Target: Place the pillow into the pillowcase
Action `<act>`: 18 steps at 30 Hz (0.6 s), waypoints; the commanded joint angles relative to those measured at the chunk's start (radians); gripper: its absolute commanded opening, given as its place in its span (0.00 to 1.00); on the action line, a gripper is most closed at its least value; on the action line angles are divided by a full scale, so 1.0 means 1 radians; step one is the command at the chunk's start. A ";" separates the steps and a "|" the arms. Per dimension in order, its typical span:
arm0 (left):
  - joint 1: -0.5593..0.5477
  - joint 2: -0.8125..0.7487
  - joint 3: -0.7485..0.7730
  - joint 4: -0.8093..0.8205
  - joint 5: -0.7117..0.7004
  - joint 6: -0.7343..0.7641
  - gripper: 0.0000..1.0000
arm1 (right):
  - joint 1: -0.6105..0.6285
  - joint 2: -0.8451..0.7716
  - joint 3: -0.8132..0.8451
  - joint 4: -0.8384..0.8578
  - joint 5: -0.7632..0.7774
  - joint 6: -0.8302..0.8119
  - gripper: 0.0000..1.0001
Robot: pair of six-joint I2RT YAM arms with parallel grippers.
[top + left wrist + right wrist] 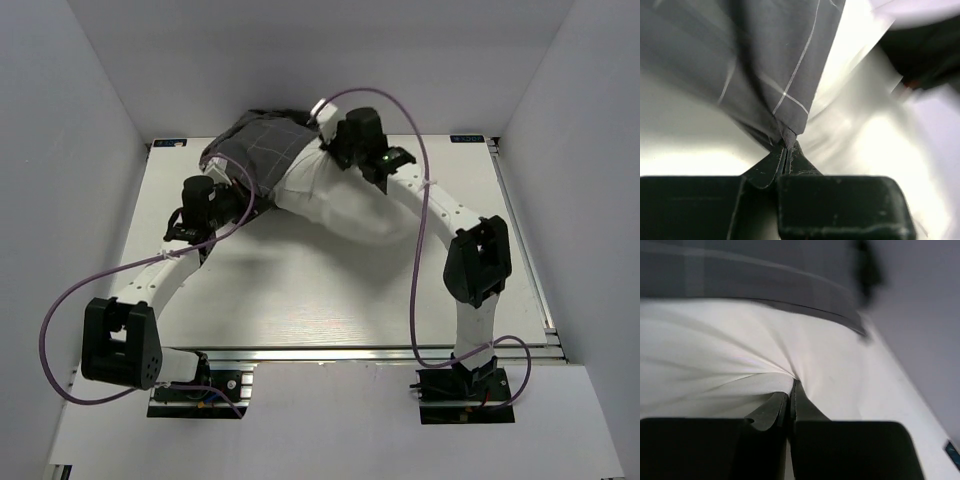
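text: none legible | labels: blue stickers [168,143] at far table [330,290] corners, too small to read

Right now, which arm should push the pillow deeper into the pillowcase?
Right, likely: the right gripper pinches the pillow near the case mouth; the left gripper anchors the pillowcase edge.

From above, the far end of the pillow [335,205] is buried inside the pillowcase [262,145], so I can't tell how deep. My left wrist feed is smeared, with a dark shape [920,55] at upper right I can't identify; the right wrist feed cuts the pillowcase off at its top edge.
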 commanded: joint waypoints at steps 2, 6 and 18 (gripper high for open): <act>-0.013 -0.014 -0.030 0.010 0.103 0.009 0.00 | -0.075 0.035 0.183 0.198 0.123 0.046 0.00; -0.013 0.039 0.014 0.049 0.125 -0.014 0.00 | -0.025 0.107 0.221 0.144 0.094 0.118 0.00; -0.016 0.110 0.241 0.032 0.177 -0.083 0.00 | 0.149 0.049 0.123 0.117 -0.080 0.383 0.00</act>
